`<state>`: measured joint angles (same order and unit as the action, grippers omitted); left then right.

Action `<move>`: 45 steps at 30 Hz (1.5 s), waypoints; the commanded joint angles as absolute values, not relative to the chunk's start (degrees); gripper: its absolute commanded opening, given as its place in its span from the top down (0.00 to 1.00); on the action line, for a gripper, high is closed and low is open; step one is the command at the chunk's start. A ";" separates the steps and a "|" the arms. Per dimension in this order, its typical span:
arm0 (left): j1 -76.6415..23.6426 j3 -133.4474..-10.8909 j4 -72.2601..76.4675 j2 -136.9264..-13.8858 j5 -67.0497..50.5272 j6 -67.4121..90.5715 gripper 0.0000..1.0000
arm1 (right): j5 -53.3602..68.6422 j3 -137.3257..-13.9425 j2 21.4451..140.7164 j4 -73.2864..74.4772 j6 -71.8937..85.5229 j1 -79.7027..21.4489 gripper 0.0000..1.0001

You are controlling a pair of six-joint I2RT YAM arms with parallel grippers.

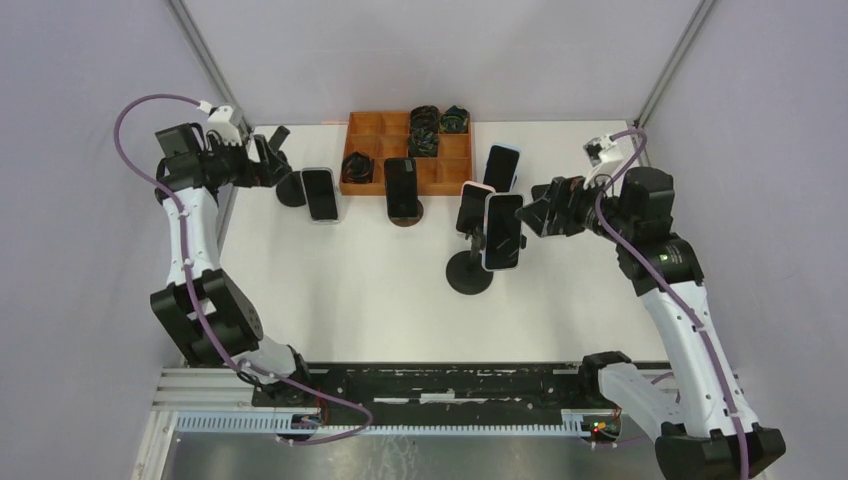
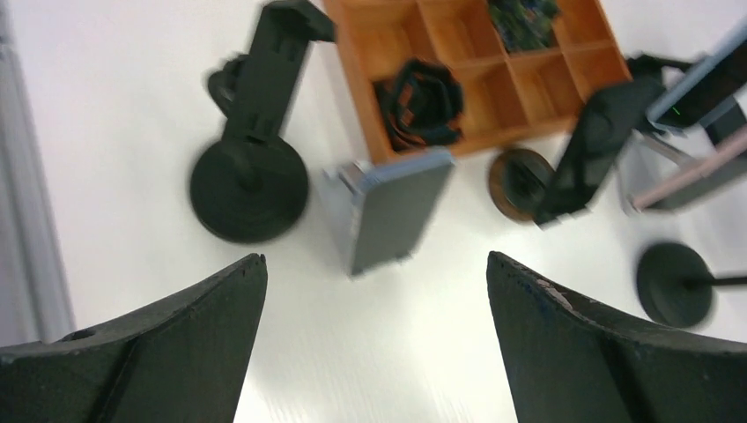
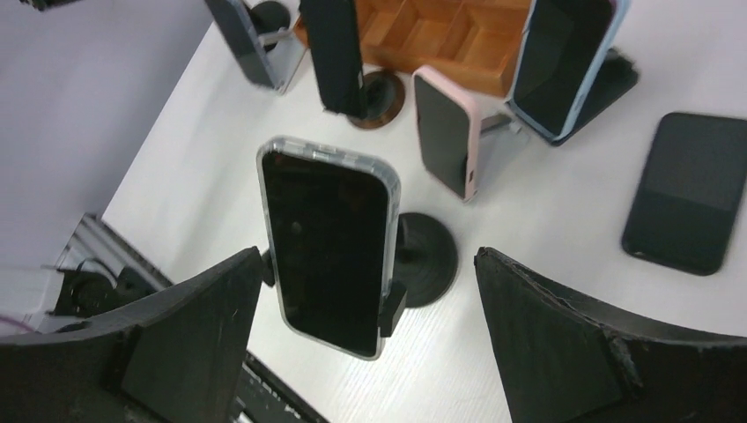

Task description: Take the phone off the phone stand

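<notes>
Phones stood about the white table (image 1: 400, 300), and the one nearest the right hand (image 1: 534, 216) was the clear-cased phone (image 1: 502, 232), which sat upright with its dark screen facing that hand, gripped at its lower edges by the clamp of a black phone stand (image 1: 470, 273) with a round base. The right hand was spread wide and held nothing; in the right wrist view its two dark fingers (image 3: 189, 339) flanked the clear-cased phone on either side, each apart from it. Behind that phone stood a pink-cased phone (image 3: 447, 132) and a blue-cased phone (image 3: 564, 62), both leaning on their own supports, while a dark phone (image 3: 691, 189) lay flat on the table off to one side. A wooden tray (image 1: 410, 150) with compartments sat at the far edge of the table, some compartments holding coiled black items. The left hand (image 1: 272, 157) was at the far left corner of the table, also opened wide and empty. Below it, the left wrist view showed an empty black stand (image 2: 255, 150) and, just beside it, a grey-blue phone (image 2: 396, 207), too blurred to tell whether it leaned or lay flat.
</notes>
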<state>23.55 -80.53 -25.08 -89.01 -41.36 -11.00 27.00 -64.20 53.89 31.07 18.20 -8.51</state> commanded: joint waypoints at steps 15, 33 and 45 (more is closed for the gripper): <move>23.79 -89.71 -83.81 -81.19 -69.18 -55.37 0.00 | 51.83 -50.06 62.00 3.54 26.87 -8.69 0.02; 8.31 -81.36 -72.38 -79.29 -69.45 -50.13 0.00 | 49.51 -48.11 62.52 -5.88 35.08 -16.54 0.66; 0.67 -79.81 -67.26 -77.57 -68.95 -45.97 0.00 | 48.95 -57.29 67.12 -8.23 39.06 -23.46 0.98</move>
